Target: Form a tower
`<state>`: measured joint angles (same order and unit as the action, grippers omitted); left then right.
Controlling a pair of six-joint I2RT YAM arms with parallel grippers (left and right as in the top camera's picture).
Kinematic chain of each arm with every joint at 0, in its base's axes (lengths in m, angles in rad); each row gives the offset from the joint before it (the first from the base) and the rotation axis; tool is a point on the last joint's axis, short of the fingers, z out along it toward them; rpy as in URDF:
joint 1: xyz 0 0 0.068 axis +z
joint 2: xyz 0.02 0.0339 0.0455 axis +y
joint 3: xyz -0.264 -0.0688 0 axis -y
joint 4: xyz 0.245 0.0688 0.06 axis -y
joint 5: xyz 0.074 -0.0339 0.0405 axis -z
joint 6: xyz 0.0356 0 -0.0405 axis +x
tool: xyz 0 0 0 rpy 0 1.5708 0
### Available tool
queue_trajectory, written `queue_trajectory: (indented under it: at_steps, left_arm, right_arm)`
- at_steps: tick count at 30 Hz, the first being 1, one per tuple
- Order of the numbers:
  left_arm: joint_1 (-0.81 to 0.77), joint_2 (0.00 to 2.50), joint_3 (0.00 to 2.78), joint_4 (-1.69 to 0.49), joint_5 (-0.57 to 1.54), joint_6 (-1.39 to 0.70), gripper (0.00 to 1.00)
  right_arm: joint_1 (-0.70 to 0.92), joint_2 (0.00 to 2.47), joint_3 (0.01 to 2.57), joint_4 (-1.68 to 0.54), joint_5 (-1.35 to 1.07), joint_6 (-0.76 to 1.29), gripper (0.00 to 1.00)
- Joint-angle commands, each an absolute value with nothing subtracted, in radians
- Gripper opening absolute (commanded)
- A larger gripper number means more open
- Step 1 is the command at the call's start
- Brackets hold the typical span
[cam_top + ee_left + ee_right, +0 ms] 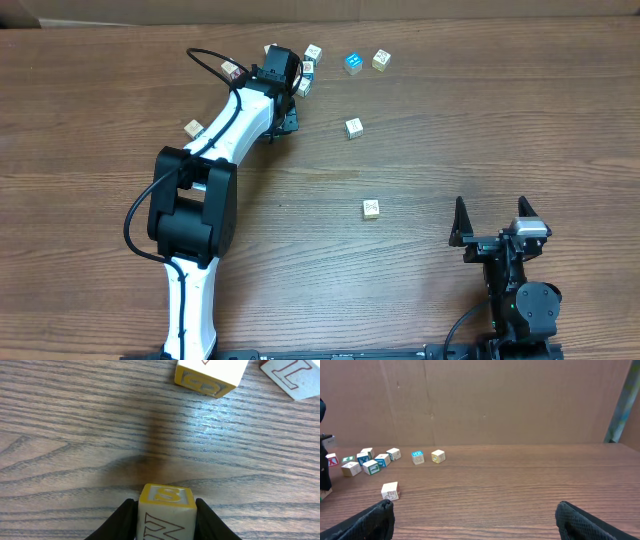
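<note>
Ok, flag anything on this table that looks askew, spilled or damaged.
Nothing looks damaged or spilled. The loose cubes lie scattered at mixed angles across the far side of the table, none visibly stacked. The left gripper is shut on a yellow-faced cube.

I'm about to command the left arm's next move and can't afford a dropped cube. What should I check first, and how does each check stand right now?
1. Grip: the left hand has its fingers against both sides of the yellow S cube: ok.
2. Cube clear of the table: cannot tell.
3. Space ahead of the cube: bare wood; the yellow cube and the L cube lie farther off: ok.
4. Tower to add to: none seen in any view, and the left arm hides part of the cube cluster: cannot tell.
5. Right hand: open, parked apart from all cubes: ok.
</note>
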<state>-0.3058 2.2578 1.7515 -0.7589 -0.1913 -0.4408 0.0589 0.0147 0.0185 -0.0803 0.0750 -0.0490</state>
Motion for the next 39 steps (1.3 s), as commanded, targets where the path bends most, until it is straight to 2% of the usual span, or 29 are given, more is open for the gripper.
queue_trajectory:
  at_steps: [1,3,7,15,23,26,31,39]
  left_arm:
    - [-0.306,2.271,1.736,-0.758,-0.183,-0.425,0.31]
    - [-0.306,2.271,1.736,-0.761,-0.183,-0.425,0.30]
    - [-0.306,2.262,1.737,-0.783,-0.184,-0.426,0.18]
    - [-0.307,2.138,1.739,-0.824,-0.172,-0.427,0.14]
    - [-0.308,1.967,1.739,-0.936,0.014,-0.450,0.13]
    - [-0.308,1.943,1.739,-0.971,0.122,-0.450,0.04]
    - [-0.308,1.942,1.738,-1.040,0.258,-0.449,0.04]
    - [-0.342,1.942,1.738,-1.126,0.282,-0.449,0.04]
  right_arm:
    - [0.056,0.003,0.008,-0.077,0.073,-0.051,1.00]
    - [0.056,0.003,0.008,-0.077,0.073,-0.051,1.00]
    - [0.056,0.003,0.008,-0.077,0.073,-0.051,1.00]
    - [0.056,0.003,0.008,-0.077,0.073,-0.051,1.00]
    - [0.056,0.003,0.008,-0.077,0.073,-0.051,1.00]
    - [0.056,0.003,0.008,-0.077,0.073,-0.051,1.00]
    - [0.056,0.003,0.008,-0.077,0.073,-0.051,1.00]
    - [0.056,0.003,0.008,-0.077,0.073,-0.051,1.00]
